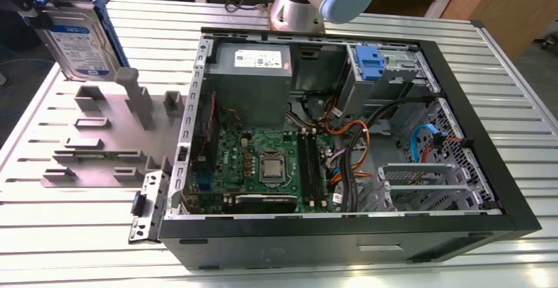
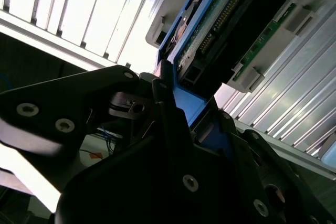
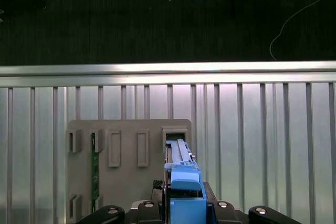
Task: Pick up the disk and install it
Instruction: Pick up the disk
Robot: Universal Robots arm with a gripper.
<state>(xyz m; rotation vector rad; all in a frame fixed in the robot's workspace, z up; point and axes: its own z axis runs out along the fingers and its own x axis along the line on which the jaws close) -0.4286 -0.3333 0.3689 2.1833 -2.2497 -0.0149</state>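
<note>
The disk (image 1: 78,40), silver with a white-and-blue label and a blue carrier frame, stands on edge at the exterior view's upper left, above the grey slotted fixture (image 1: 104,138). My gripper (image 1: 36,4) is shut on its upper end. In the first wrist view the disk's blue edge (image 3: 182,174) sticks out between the fingers, over the fixture (image 3: 126,150), close to an empty slot. The second wrist view shows the disk's green circuit-board side (image 2: 226,22) and blue frame (image 2: 189,100) clamped in the black gripper (image 2: 184,119).
An open computer case (image 1: 349,226) lies on the slatted metal table (image 1: 78,236) to the exterior view's right of the fixture. Inside it are a motherboard (image 1: 261,164), a grey power supply (image 1: 248,63), a blue latch on a metal cage (image 1: 370,63) and cables. A green board (image 3: 94,166) stands in a fixture slot.
</note>
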